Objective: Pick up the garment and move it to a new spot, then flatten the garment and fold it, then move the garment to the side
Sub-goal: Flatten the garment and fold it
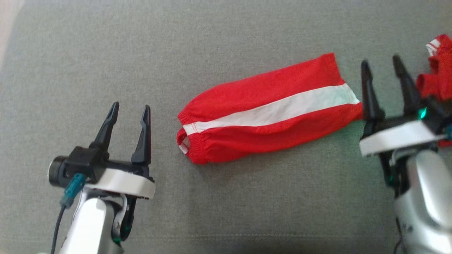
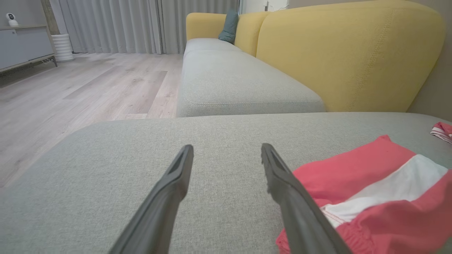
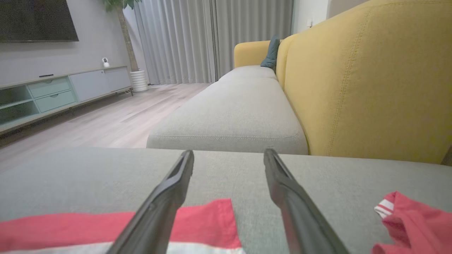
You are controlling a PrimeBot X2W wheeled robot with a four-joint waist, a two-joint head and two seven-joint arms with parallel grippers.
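Garment: red with a broad white stripe, lying flat in a long narrow shape on the grey cushion. Its gathered end points toward my left side and its straight hem toward my right.

My left gripper: fingers spread apart with nothing between them. It sits near the gathered end but clear of the cloth, and my left wrist view places the garment just beside my right-hand finger.

My right gripper: fingers likewise spread and holding nothing, positioned just beside the hem end. I cannot tell whether the nearer finger touches the fabric.

A second red cloth with white trim lies bunched up on the far side of my right gripper, apart from the garment.

A yellow backrest stands behind the cushion
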